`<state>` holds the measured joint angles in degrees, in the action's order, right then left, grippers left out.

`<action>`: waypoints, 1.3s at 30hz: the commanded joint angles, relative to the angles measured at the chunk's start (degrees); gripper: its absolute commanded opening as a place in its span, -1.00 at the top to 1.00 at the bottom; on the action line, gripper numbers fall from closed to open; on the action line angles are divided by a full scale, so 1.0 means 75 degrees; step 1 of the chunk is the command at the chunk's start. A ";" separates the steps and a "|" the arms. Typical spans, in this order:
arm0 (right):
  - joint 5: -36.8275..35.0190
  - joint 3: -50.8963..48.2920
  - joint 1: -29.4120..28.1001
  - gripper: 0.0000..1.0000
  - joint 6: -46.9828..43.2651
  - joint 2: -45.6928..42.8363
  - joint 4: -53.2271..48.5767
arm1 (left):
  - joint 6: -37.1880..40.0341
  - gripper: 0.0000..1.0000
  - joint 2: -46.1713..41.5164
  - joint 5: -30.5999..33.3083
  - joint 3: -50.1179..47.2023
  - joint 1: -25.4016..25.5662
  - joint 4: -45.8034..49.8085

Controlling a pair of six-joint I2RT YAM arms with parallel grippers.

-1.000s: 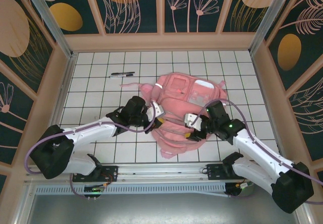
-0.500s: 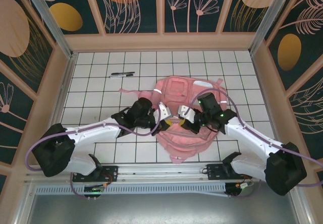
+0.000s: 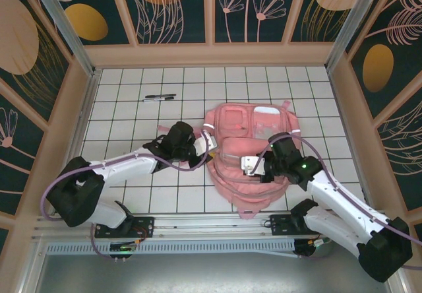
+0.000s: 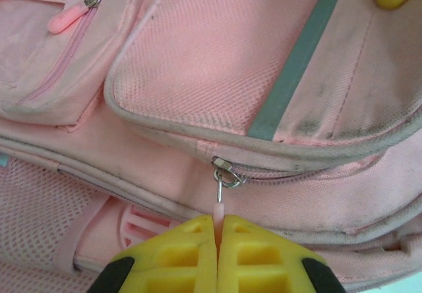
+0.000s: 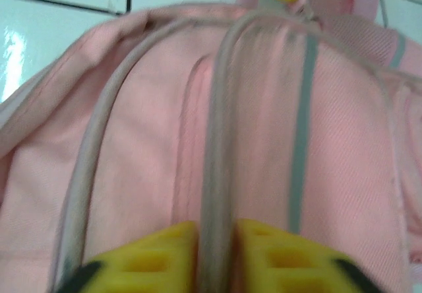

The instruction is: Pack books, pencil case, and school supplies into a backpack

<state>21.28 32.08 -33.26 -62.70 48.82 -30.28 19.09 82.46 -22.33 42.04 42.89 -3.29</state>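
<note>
Backpack (image 3: 239, 123) flat on tiled table (image 3: 171, 197). Right gripper (image 5: 214, 253) at backpack's middle, jaws narrow, pinched on grey-piped ridge (image 5: 221, 108) of backpack. Left gripper (image 4: 216, 230) at backpack's left side, jaws fully closed on pink zipper pull (image 4: 218, 208), metal ring (image 4: 226, 174) just beyond fingertips. Two dark pens (image 3: 159, 97) beyond backpack's far-left corner, well apart from it.
</note>
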 commanded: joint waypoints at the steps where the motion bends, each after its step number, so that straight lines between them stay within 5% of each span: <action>1: 0.0796 0.0253 0.0087 -0.15 0.0927 0.0028 -0.0522 | 0.0209 1.00 -0.0140 -0.0031 0.0283 -0.0004 0.0026; 5: 0.1722 0.0791 -0.0124 -0.29 0.2403 0.0592 0.0298 | 0.0184 1.00 -0.0060 -0.0241 0.0666 0.0849 0.0040; 9: 0.0694 0.0670 -0.0576 -0.23 0.2482 0.0900 0.1025 | -0.0388 1.00 0.0136 -0.0515 0.0822 0.1070 -0.0325; 12: 0.0188 0.0496 -0.0558 0.08 0.1945 0.0956 0.0863 | -0.0560 1.00 -0.0040 -0.0274 0.0719 0.1072 -0.0627; 14: -0.0152 0.0458 -0.0474 0.64 0.1380 0.0916 0.0401 | -0.0497 1.00 -0.0121 -0.0067 0.0741 0.1065 -0.0505; 16: -0.0328 0.0385 -0.0463 0.98 0.0879 0.0696 -0.0005 | -0.0382 1.00 -0.0143 0.0208 0.0737 0.1045 -0.0323; 23: 0.0105 0.0428 -0.0442 1.00 -0.0081 -0.0139 -0.0904 | -0.0546 1.00 0.0351 0.0734 0.0235 0.0097 -0.0931; 28: 0.0581 0.0563 -0.0385 0.83 0.0754 -0.0112 -0.0217 | -0.0022 0.98 0.1138 0.0570 0.1134 -0.0035 -0.0417; 30: 0.0832 0.0541 -0.0363 0.75 0.1417 -0.0086 0.0388 | -0.0156 0.69 0.1027 0.0307 0.1177 -0.0033 -0.0630; 33: 0.1152 0.0528 -0.0308 0.36 0.2406 -0.0062 0.1070 | -0.0636 0.31 0.0408 0.0634 0.1053 -0.0035 -0.0966; 39: 0.1460 0.0531 0.0101 -0.07 0.3842 -0.0574 0.2145 | -0.2257 -0.79 -0.0662 0.3033 0.2028 -0.0359 0.0363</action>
<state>29.54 35.92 -33.69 -42.13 46.87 -20.91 11.07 80.62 -11.66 51.22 41.71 -4.73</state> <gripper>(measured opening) 0.527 0.823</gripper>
